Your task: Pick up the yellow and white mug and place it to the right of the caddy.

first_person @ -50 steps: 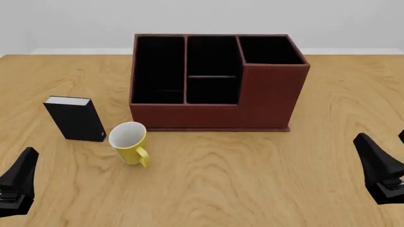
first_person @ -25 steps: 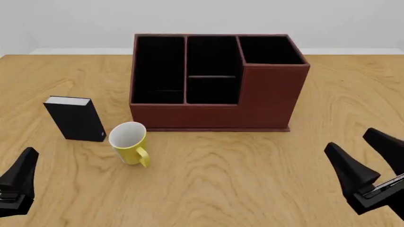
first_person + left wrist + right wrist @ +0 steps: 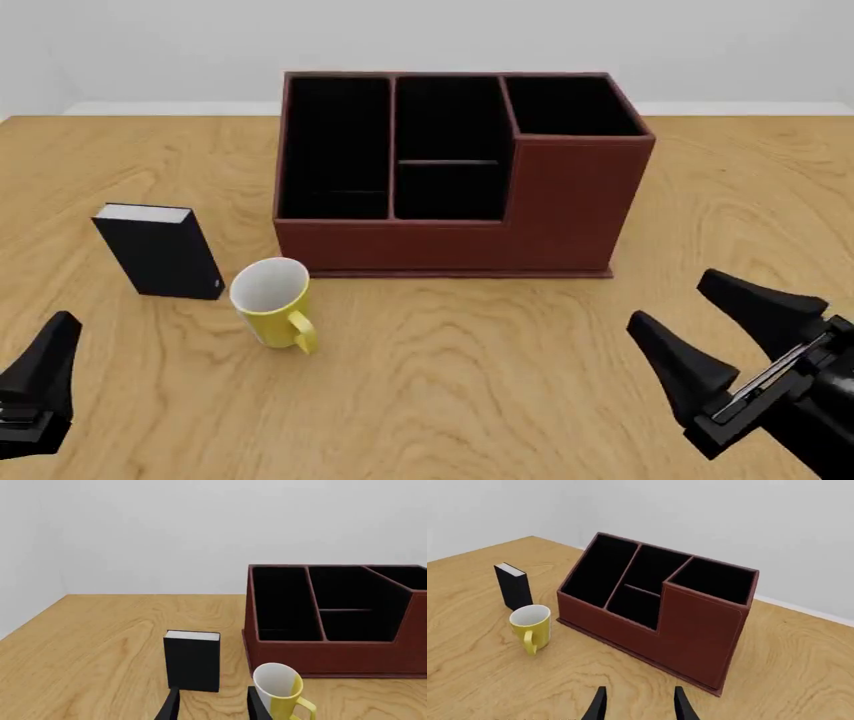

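Nearest the arms' edge of the counter (image 3: 441, 400), well in front of the caddy (image 3: 454, 180), the two claws hang over bare wood. The right claw (image 3: 721, 340) sits in front of the caddy's right end, its two black fingers spread wide with nothing between them — released, touching nothing. The left claw (image 3: 40, 385) shows only as a dark pointed shape far out to the caddy's front left; in its own wrist view two finger tips (image 3: 172, 707) stand apart with bare wood between them, so it too looks released and empty.

Farther in, the yellow and white mug (image 3: 274, 302) stands upright on the counter just in front of the caddy's left front corner, close to it but not touching. Its white inside faces up and its yellow handle points back toward the arms. Just beyond the mug, to the left of the caddy, a small black box (image 3: 160, 250) with a pale top edge stands on end — near the mug, apart from the caddy.

The caddy itself is reddish-brown with black-lined compartments, and its taller section is at the right end.
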